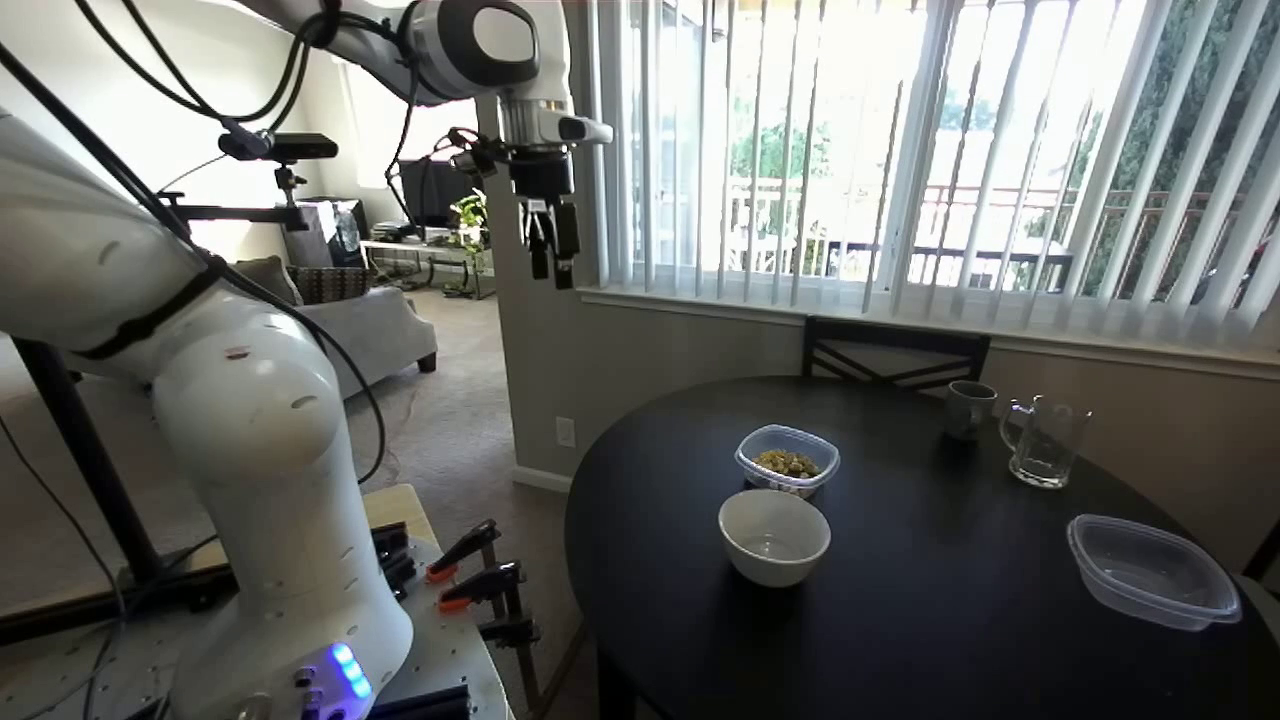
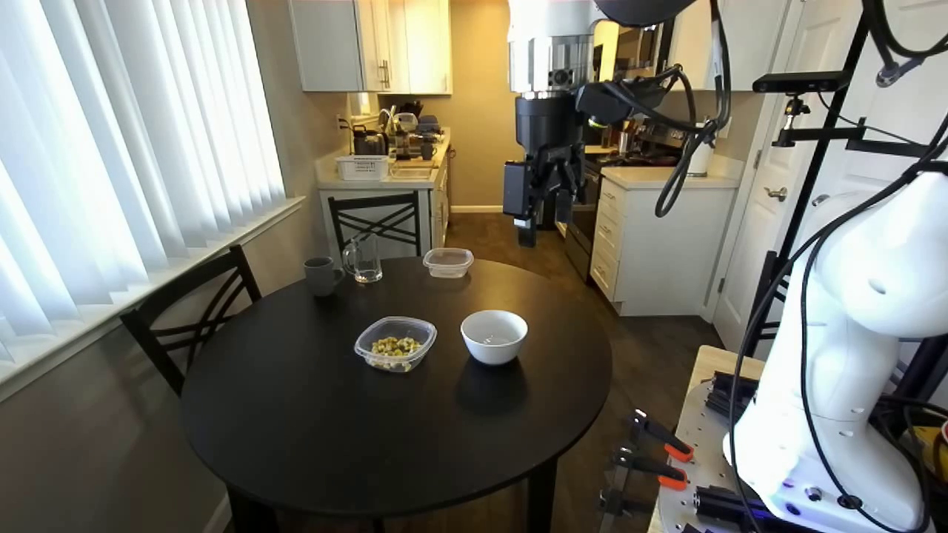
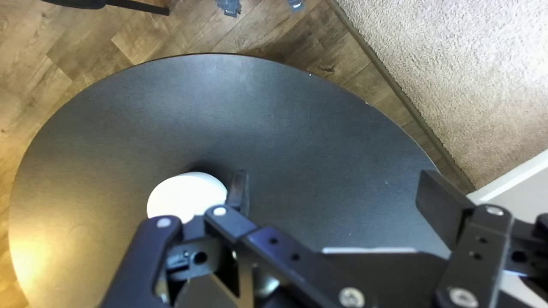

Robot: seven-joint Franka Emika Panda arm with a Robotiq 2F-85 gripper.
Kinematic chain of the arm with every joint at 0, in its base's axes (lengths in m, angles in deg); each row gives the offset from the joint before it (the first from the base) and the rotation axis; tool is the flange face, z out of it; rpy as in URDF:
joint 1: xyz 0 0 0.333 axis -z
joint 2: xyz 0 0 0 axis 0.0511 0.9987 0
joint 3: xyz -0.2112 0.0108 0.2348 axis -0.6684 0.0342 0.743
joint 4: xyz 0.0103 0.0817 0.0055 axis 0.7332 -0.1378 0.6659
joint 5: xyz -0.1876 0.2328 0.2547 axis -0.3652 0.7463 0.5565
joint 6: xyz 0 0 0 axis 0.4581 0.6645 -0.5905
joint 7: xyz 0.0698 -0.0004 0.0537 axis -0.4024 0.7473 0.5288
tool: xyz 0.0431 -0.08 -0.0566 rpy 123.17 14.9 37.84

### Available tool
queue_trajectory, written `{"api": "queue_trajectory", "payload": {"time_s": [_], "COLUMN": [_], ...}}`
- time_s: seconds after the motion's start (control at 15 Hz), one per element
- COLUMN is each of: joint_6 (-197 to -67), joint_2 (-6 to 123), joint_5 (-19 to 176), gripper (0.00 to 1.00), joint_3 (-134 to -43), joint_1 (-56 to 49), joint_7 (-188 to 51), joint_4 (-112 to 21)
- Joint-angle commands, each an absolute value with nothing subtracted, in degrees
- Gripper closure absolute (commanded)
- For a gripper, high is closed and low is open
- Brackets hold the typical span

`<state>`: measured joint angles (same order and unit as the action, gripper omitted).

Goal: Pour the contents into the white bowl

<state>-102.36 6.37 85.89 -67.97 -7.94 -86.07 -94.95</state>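
Observation:
The contents, a small heap of yellowish-brown bits (image 1: 787,463) (image 2: 395,346), lie in a clear squarish plastic container (image 1: 757,440) (image 2: 424,339) on the dark round table (image 1: 940,620) (image 2: 355,444). The white bowl (image 1: 772,562) (image 2: 495,349) stands upright beside that container and looks empty in both exterior views. In the wrist view the white bowl (image 3: 184,194) is partly behind a gripper finger. My gripper (image 1: 552,268) (image 2: 544,222) is high above the table, apart from both containers. In the wrist view my gripper (image 3: 334,188) is wide open with nothing between its fingers. The contents are not visible there.
An empty clear container (image 1: 1150,580) (image 2: 449,268) stands near the table's edge. A grey mug (image 1: 969,410) (image 2: 321,276) and a clear glass mug (image 1: 1045,448) (image 2: 365,259) stand together on the table. Dark chairs (image 1: 895,365) (image 2: 204,296) stand around it, and blinds hang by the window.

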Motion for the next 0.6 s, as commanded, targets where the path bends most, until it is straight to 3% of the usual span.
{"api": "queue_trajectory", "payload": {"time_s": [0.0,0.27,0.53], "joint_6": [-102.27,-103.61,-120.08], "joint_2": [6.49,9.27,21.17], "joint_5": [85.6,85.66,87.49], "gripper": [0.0,0.0,0.0], "joint_3": [-68.42,-67.83,-68.93], "joint_1": [-8.47,-8.0,-4.63], "joint_7": [-86.32,-87.31,-93.89], "joint_4": [-94.85,-93.06,-89.72]}}
